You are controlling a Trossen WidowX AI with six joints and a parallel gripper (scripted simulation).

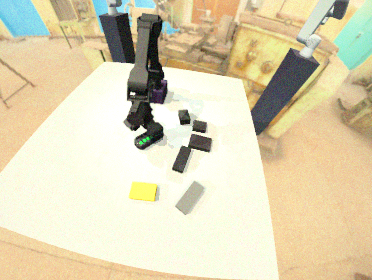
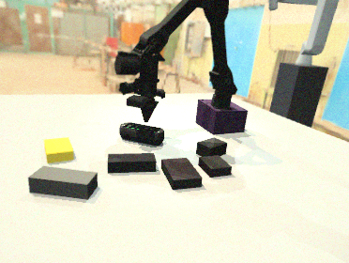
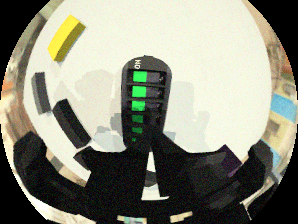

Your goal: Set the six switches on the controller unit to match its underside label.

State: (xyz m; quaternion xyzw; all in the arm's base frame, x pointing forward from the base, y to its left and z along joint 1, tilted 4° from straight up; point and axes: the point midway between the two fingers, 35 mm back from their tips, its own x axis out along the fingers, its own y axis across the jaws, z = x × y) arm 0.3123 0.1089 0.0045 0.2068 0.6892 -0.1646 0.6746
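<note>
The dark grey controller unit (image 1: 151,139) (image 2: 142,133) (image 3: 146,100) sits flat on its base on the white bench, switches up. In the wrist view several of its rockers show bright green ends along the left side. My gripper (image 1: 143,125) (image 2: 148,116) (image 3: 150,128) is shut and empty. Its pointed fingertips hang a short way above the unit's near end without touching it.
A purple block (image 2: 221,116) holds the arm's base. Dark modules (image 1: 182,159) (image 1: 200,142) (image 1: 199,126) (image 1: 184,116) lie to the right of the unit. A yellow block (image 1: 143,191) (image 2: 59,149) and a grey block (image 1: 190,197) (image 2: 63,181) lie toward the front. Dark pillars (image 1: 283,90) stand past the bench edges.
</note>
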